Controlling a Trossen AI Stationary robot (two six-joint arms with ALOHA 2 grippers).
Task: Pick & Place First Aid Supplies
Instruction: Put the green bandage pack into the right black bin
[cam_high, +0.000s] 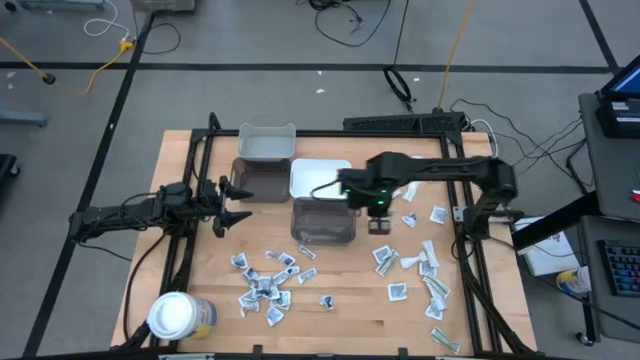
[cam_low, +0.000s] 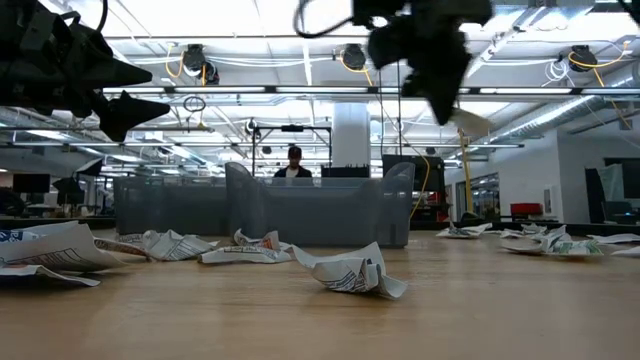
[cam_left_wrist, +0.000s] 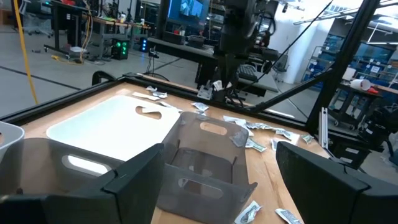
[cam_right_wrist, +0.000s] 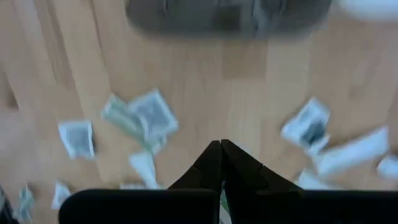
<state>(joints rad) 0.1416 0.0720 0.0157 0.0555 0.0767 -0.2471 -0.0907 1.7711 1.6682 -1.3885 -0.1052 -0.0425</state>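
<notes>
Hovering above the desk just beyond the grey bin, the right claw has its fingers pressed together, with a pale-green sliver showing between their tips in its wrist view, though whether that is a gripped packet I cannot tell. Below and around this claw lie the scattered first aid packets, with a second cluster well off toward the white-lidded jar. Off on the far side of the bins, the left claw waits raised with its fingers apart, holding nothing.
</notes>
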